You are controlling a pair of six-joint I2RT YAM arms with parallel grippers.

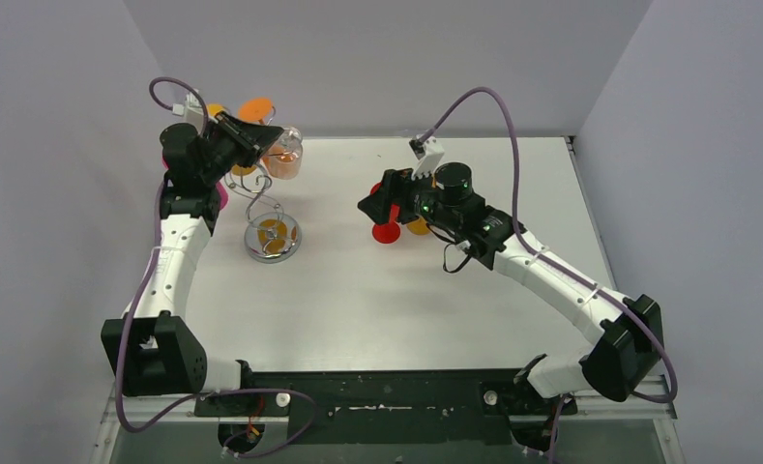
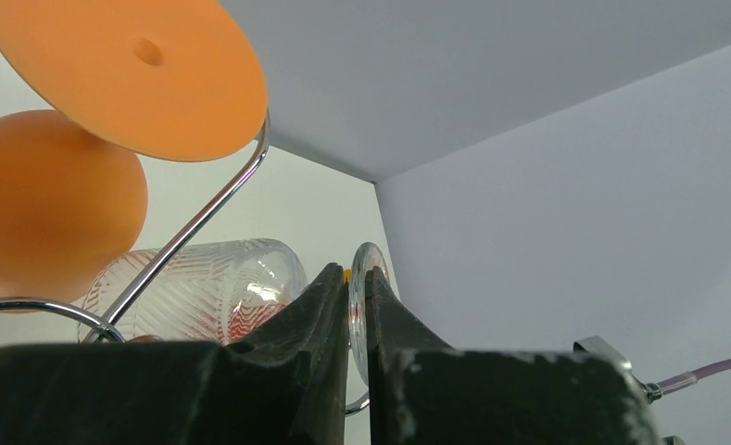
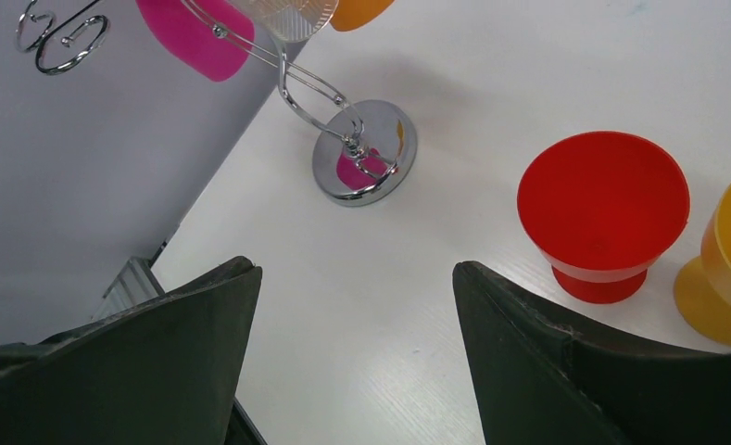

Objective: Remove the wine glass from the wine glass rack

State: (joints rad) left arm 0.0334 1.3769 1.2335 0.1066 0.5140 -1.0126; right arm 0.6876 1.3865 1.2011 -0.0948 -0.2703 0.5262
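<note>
The wine glass rack is a silver wire stand on a round shiny base, at the table's back left. A clear ribbed wine glass lies tilted beside the rack's upper arms. In the left wrist view its bowl shows left of my fingers, and its thin foot stands edge-on between them. My left gripper is shut on that foot. My right gripper hangs open over bare table, right of the rack base, holding nothing.
Orange glasses and a pink one hang on the rack. A red cup and a yellow cup stand on the table by my right gripper. Walls close in behind and at the left.
</note>
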